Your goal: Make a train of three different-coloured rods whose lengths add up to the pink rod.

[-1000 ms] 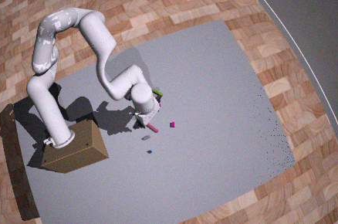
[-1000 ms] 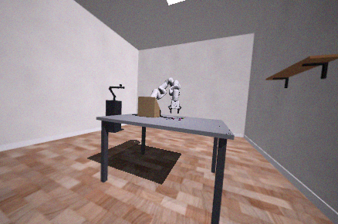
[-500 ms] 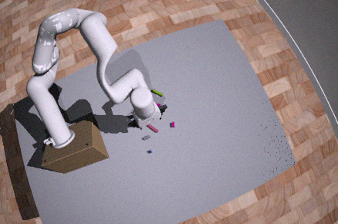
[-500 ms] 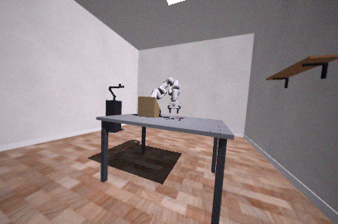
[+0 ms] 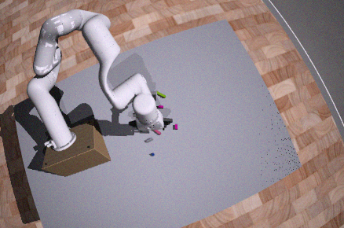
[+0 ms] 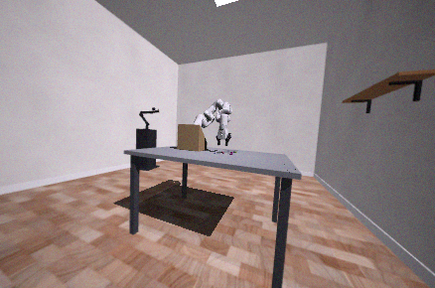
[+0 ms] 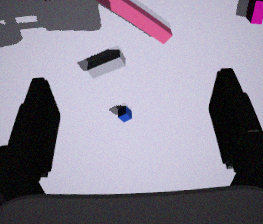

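Observation:
In the wrist view my gripper (image 7: 133,91) is open and empty, above the grey table. The small blue rod (image 7: 123,113) lies between the two fingers, apart from both. A grey rod (image 7: 105,60) lies just beyond it. The long pink rod (image 7: 113,0) lies slanted at the top, and a magenta rod (image 7: 254,8) lies at the top right. In the overhead view the gripper (image 5: 151,125) hangs near the pink rod (image 5: 157,132), with the grey rod (image 5: 148,139), blue rod (image 5: 151,154), two magenta rods (image 5: 175,126) (image 5: 160,106) and a lime rod (image 5: 161,94) around it.
The arm's brown base box (image 5: 78,151) stands at the table's left side. The arm's shadow falls over the table near the rods. The table's edge runs along the right and the bottom of the overhead view.

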{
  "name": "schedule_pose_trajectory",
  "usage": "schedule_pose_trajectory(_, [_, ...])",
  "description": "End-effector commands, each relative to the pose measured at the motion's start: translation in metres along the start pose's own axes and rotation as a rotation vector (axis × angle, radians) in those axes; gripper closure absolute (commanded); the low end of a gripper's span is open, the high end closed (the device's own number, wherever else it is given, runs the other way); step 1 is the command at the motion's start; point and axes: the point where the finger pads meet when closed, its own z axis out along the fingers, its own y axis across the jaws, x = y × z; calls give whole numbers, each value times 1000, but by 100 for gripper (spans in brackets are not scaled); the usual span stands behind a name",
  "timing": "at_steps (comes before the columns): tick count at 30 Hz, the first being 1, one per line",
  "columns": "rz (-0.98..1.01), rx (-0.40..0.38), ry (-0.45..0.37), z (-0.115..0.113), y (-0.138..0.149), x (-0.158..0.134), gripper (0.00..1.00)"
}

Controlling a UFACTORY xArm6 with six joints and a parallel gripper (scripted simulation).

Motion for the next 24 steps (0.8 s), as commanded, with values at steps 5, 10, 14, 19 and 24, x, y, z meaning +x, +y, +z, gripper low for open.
schedule_pose_trajectory(5, [282, 6, -7, -2, 1, -11, 0])
schedule_pose_trajectory(10, [412, 6, -8, -2, 1, -16, 0])
schedule_pose_trajectory(14, [532, 5, -8, -3, 1, -21, 0])
schedule_pose_trajectory(19, [680, 5, -9, -3, 0, -27, 0])
schedule_pose_trajectory(24, [811, 4, -9, -4, 0, -32, 0])
